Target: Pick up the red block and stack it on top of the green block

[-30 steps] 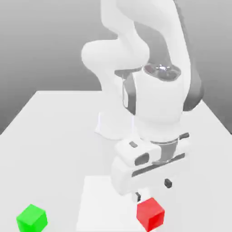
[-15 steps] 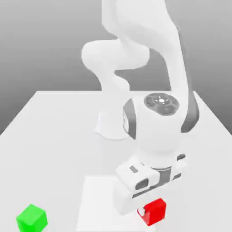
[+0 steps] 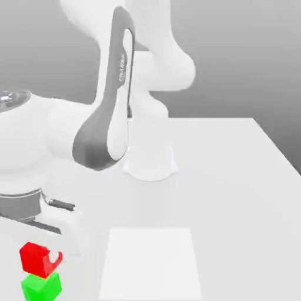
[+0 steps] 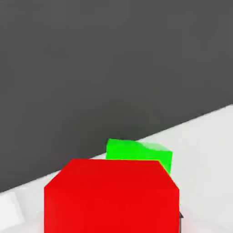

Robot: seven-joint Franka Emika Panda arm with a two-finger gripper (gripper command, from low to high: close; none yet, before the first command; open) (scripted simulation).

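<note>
From my hand view, the red block (image 4: 111, 195) sits closest to the lens, and the green block (image 4: 139, 154) peeks out just behind it, with the white table (image 4: 205, 136) edge and a dark grey backdrop beyond. In the exterior view I see the gripper (image 3: 42, 258) low at that view's left, its fingers clamped on the red block (image 3: 36, 258), which is tilted a little and sits directly above the green block (image 3: 40, 286); I cannot tell whether the two cubes are touching. Part of the red cube's near face is notched by a finger. The green cube rests on the table (image 3: 235, 194) near its front corner. Just beside the pair, toward the exterior view's right, lies a flat white square mat (image 3: 150, 264), bare. Above the cubes the arm's wrist (image 3: 35, 147) bulks large and blocks that side of the table, and farther back the arm's round base (image 3: 150, 161) stands mid-table, well apart from the blocks.
</note>
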